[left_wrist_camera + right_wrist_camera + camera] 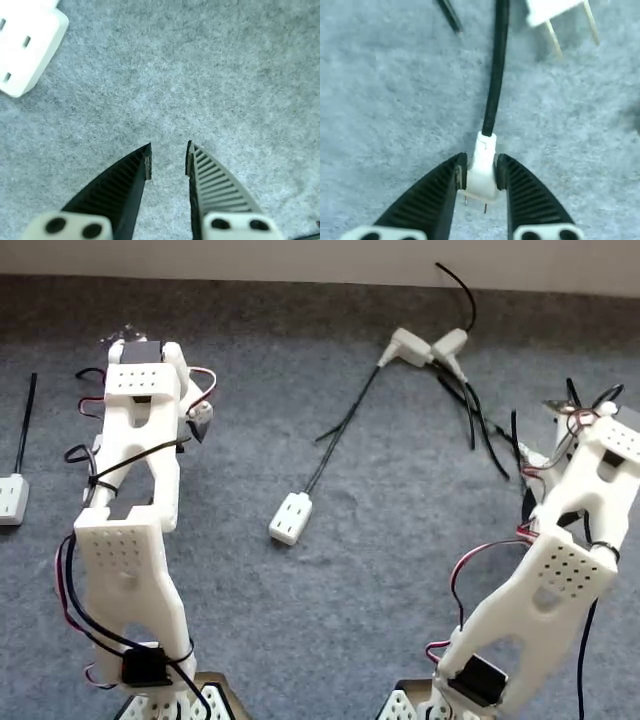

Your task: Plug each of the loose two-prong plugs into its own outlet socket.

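Two robot arms work over a grey carpeted table (400, 540) strewn with white plugs and black cords. The right hand (480, 167) is clenched on a white two-prong plug (481, 182), gripping its body from both sides just above the table. The plug's prongs point back toward the wrist, and its black cord (496, 75) runs straight away from the fingers. A second loose plug (555, 10) lies beyond it, two brass prongs showing. The left hand (168, 160) hangs released over bare carpet, fingers parted with nothing between them, and a white outlet socket (27, 45) lies near it. From above, the left arm (135, 470) and right arm (570, 540) flank a socket block (291, 517) in mid-table. Its cord leads to a pair of socket blocks touching each other at the far side. Another socket (12, 498) sits at the left edge.
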You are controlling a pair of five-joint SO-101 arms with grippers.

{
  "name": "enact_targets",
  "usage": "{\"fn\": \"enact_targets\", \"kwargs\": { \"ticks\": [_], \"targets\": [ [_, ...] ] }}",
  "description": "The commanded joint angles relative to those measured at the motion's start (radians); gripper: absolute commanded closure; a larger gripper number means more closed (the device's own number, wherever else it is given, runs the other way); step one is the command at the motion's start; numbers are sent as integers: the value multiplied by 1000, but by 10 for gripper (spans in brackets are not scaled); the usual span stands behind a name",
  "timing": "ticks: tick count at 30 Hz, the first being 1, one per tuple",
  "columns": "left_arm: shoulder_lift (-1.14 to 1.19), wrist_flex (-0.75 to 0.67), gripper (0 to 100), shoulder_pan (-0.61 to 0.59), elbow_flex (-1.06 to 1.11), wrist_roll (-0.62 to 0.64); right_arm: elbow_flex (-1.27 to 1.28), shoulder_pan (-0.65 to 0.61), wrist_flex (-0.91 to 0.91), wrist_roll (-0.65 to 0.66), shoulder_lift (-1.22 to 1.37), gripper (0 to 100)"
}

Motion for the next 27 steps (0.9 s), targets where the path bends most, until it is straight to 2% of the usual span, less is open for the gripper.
{"fn": "enact_targets", "kwargs": {
  "ticks": [1, 5, 8, 14, 18, 22, 24, 27],
  "targets": [
    [-8, -9, 864, -10, -7, 11, 130, -143, 42, -55, -245, 915],
    [-8, -9, 864, -8, -7, 11, 369, -357, 41, -64, -475, 915],
    [-8, -9, 864, -12, -8, 11, 498, -552, 36, -180, -608, 915],
    [-13, -6, 864, -58, -10, 11, 499, -978, 5, -411, -671, 915],
    [-15, -6, 864, -151, -12, 35, 498, -1167, -82, -477, -671, 915],
    [-7, -2, 862, -231, -1, 126, 498, -1225, -120, -509, -671, 912],
    [-8, -2, 862, -240, 25, 130, 492, -1171, -67, -508, -673, 911],
    [-8, -6, 861, -217, 35, 127, 449, -1006, 21, -500, -680, 910]
  ]
}}
